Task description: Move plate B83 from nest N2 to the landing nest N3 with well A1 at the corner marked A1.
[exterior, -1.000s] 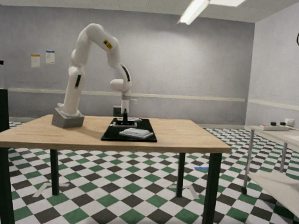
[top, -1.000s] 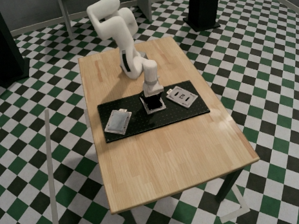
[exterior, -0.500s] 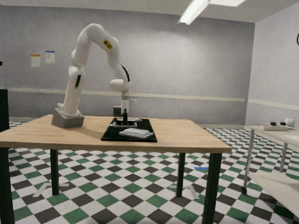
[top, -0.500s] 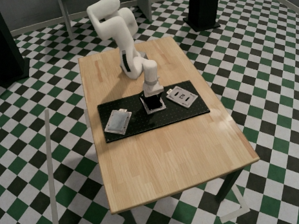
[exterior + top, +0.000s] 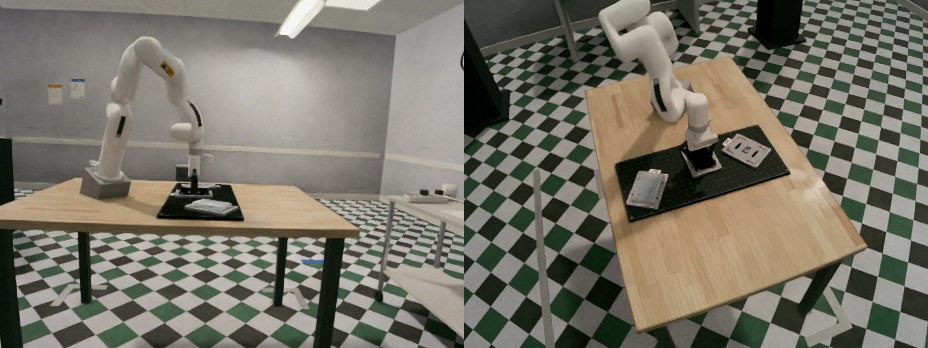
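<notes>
A black deck (image 5: 701,172) lies on the wooden table and carries three grey nests. The left nest holds a pale blue plate (image 5: 647,188), which is nearest in the side view (image 5: 212,205). The middle nest (image 5: 702,163) holds a dark plate, lying low within the nest's frame. My gripper (image 5: 701,158) points straight down over this dark plate with its fingers open on either side of it. It also shows in the side view (image 5: 194,186). The right nest (image 5: 746,149) is empty and shows dark markings. The labels and signs are too small to read.
The arm's grey base (image 5: 105,183) stands on the table behind the deck. A second table (image 5: 430,200) with small items stands at the far right. Dark cabinets stand on the checkered floor around the table.
</notes>
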